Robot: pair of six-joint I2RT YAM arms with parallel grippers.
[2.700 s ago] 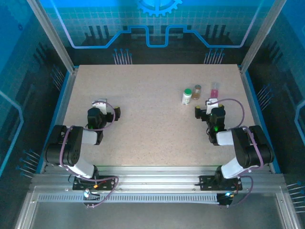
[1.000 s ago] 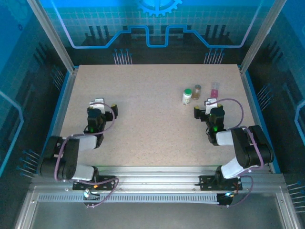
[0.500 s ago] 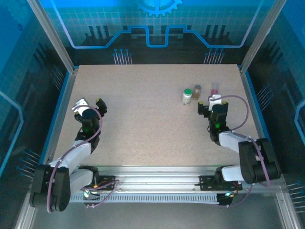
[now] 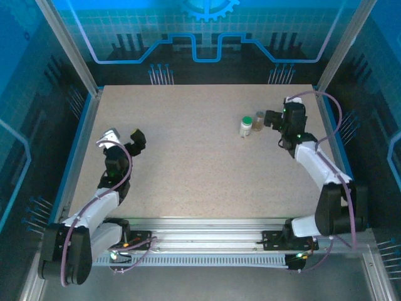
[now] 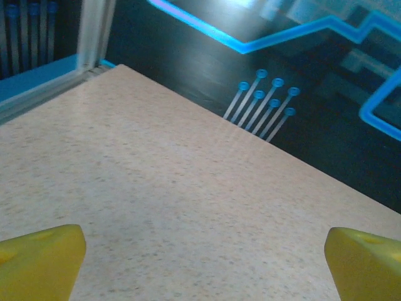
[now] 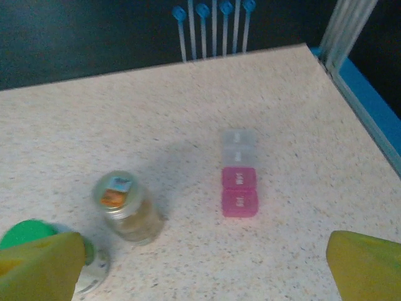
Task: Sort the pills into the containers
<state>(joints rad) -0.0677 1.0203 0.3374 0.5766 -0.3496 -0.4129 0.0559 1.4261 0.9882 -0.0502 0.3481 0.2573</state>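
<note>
Approach step, I judge: the right tool [image 6: 200, 266], jaws released, hovers near the brown vial [image 6: 127, 207]. The green-capped bottle [image 6: 28, 235] stands just left of that vial, the pink-and-clear pill box [image 6: 239, 182] to its right. The left tool [image 5: 200, 263], also released, hangs well apart. Next: descend squarely onto one container.
</note>
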